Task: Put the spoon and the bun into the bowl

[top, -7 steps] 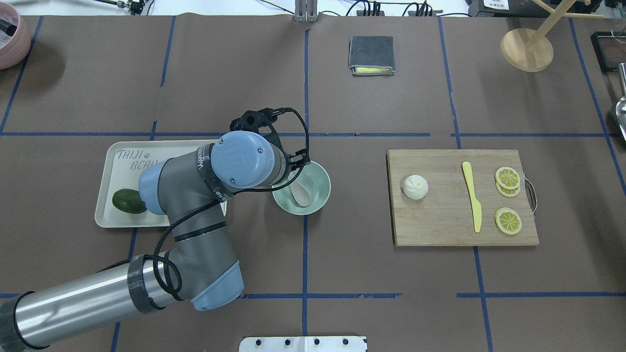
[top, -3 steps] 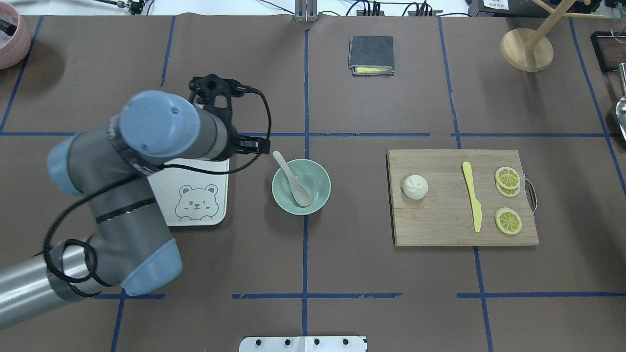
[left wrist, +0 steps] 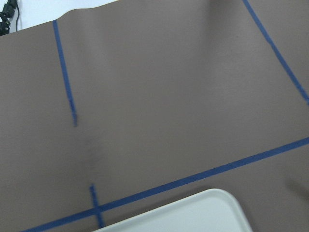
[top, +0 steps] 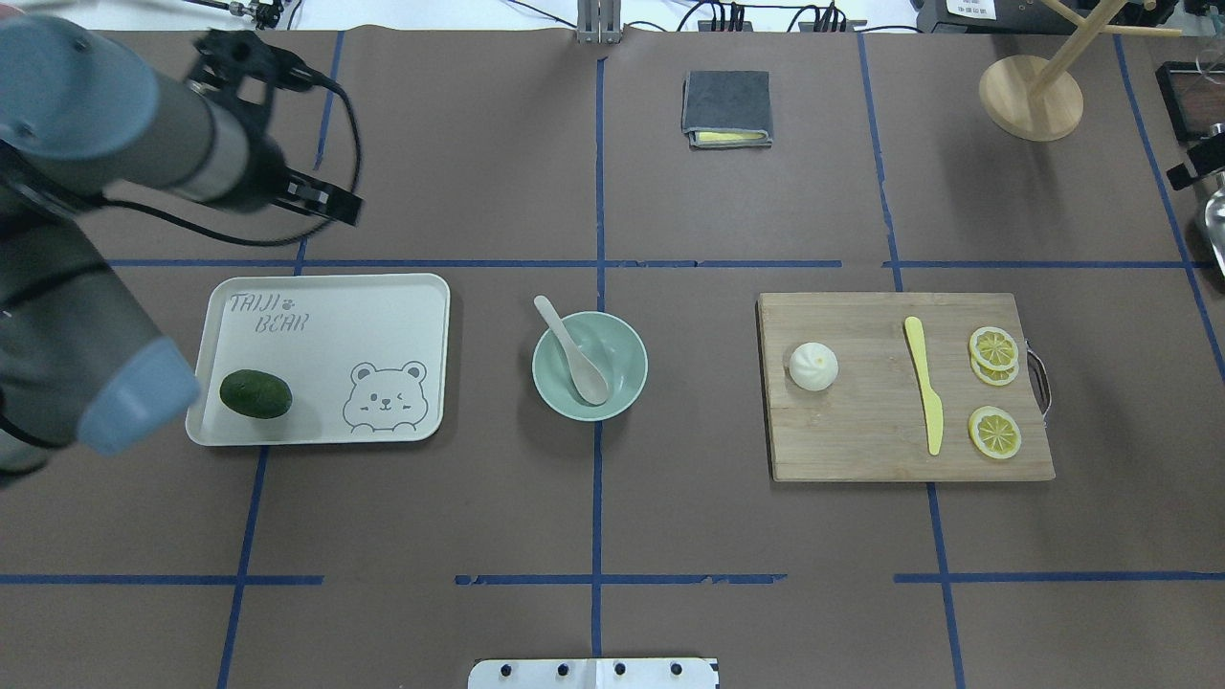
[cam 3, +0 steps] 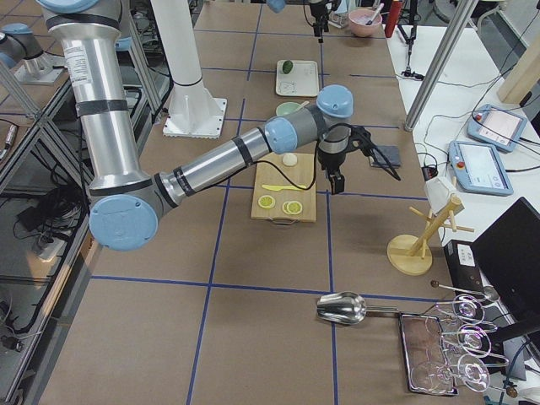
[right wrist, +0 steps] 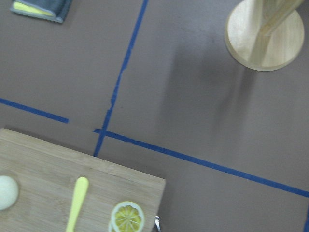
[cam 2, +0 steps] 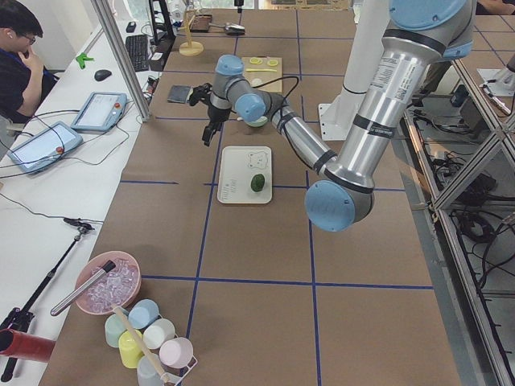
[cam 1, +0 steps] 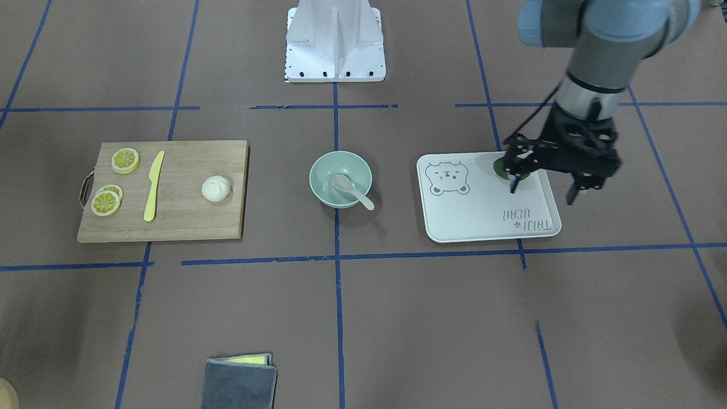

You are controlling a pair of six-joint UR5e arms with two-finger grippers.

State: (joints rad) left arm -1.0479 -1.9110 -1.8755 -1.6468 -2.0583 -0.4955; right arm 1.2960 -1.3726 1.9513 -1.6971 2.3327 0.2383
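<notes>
The pale spoon (top: 572, 350) lies in the mint-green bowl (top: 627, 383) at the table's middle, scoop down and handle over the far-left rim; it also shows in the front view (cam 1: 352, 190), in the bowl (cam 1: 318, 170). The white bun (top: 813, 366) sits on the left part of the wooden cutting board (top: 861, 435), also seen from the front (cam 1: 216, 188). My left gripper (cam 1: 543, 190) is open and empty, raised over the tray's far end, well left of the bowl. Of my right gripper (top: 1198, 168) only a black part shows at the right edge; it is open and empty.
A white bear tray (top: 383, 306) with a dark green avocado (top: 256, 394) lies left of the bowl. A yellow knife (top: 924, 383) and lemon slices (top: 993, 349) share the board. A grey cloth (top: 727, 107) and a wooden stand (top: 1031, 96) sit at the far side.
My left gripper was over the bowl with the spoon, let it go into the bowl, then rose and swung left and far, beyond the tray. The bun has not moved.
</notes>
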